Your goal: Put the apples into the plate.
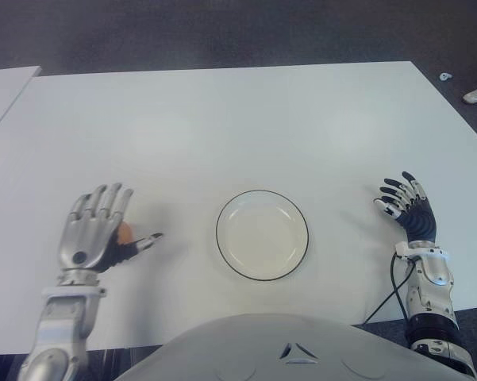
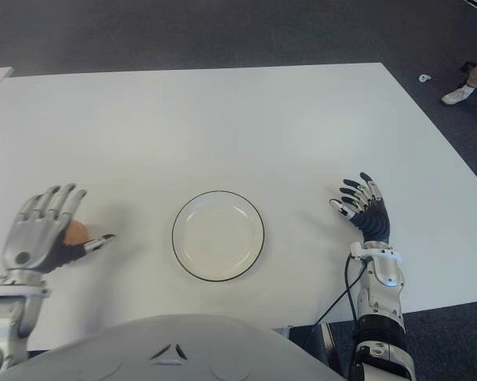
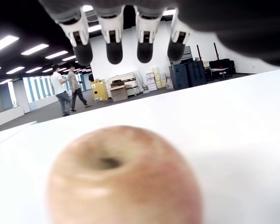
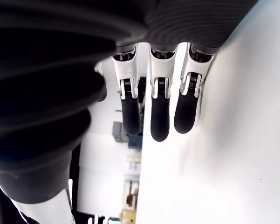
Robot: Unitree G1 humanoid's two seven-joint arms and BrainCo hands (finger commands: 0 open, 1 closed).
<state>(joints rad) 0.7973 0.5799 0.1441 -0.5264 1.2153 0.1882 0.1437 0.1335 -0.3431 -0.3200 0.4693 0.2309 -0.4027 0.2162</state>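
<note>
Only one apple can be found, and it's mostly hidden in the eye views: just an orange sliver is seen peeking out from behind the left hand, on the white bench to the left of the plate. The left wrist view fills in the rest – the apple is shown large there, cut off by the bottom edge, stem dimple up, sitting on the bench right under the palm, with four fingers held straight out above it. So the left hand is spread over the apple, not closed on it; whether the palm is actually touching the fruit can't be told.

The plate is white with a dark rim, nothing in it, and is placed between the two hands, near the front edge of the bench.

The right hand is seen to the right of the plate, well apart from it, fingers loose and holding nothing – confirmed by its own wrist view.

Extras: two people walking far back and some stacked boxes are caught only by the left wrist view, and a shoe on the dark floor past the bench's far right corner is seen in the eye views.
</note>
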